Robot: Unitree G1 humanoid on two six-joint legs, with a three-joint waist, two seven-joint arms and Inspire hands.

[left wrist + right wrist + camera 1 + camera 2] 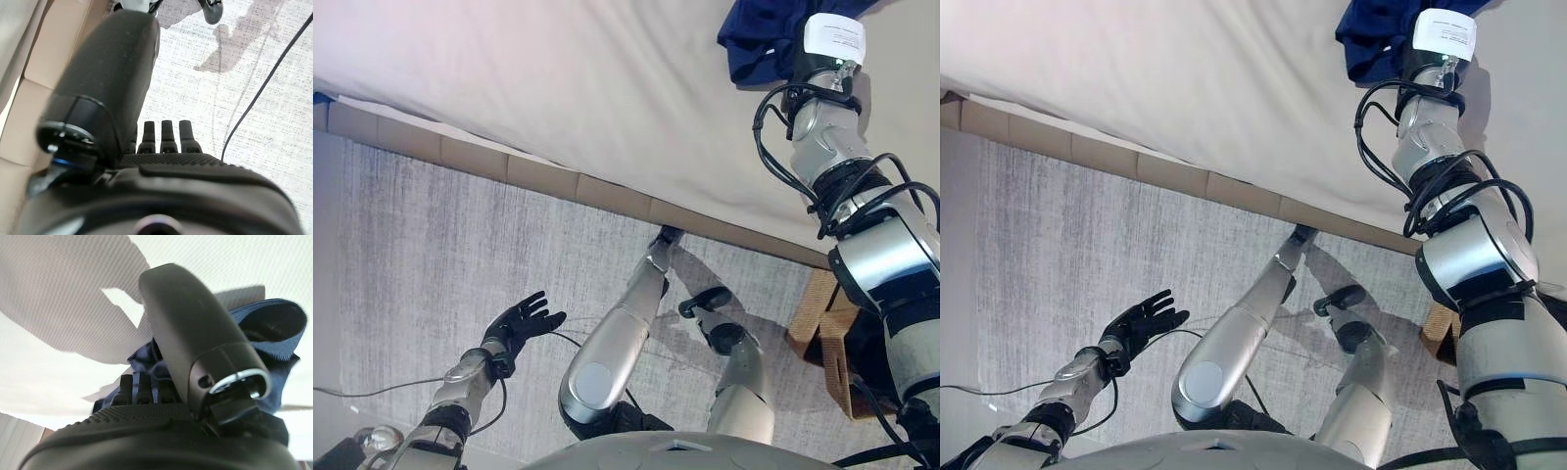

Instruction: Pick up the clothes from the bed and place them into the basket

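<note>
A navy blue garment lies bunched on the white bed sheet at the far right. My right arm reaches up onto the bed to it. In the right wrist view my right hand has its thumb and fingers straight, with the fingers against the blue cloth. My left hand is open and empty, low over the grey carpet on my left; it also shows in the left wrist view. A woven brown basket stands on the floor at the right, partly hidden behind my right arm.
The bed's tan frame edge runs across between the sheet and the grey carpet.
</note>
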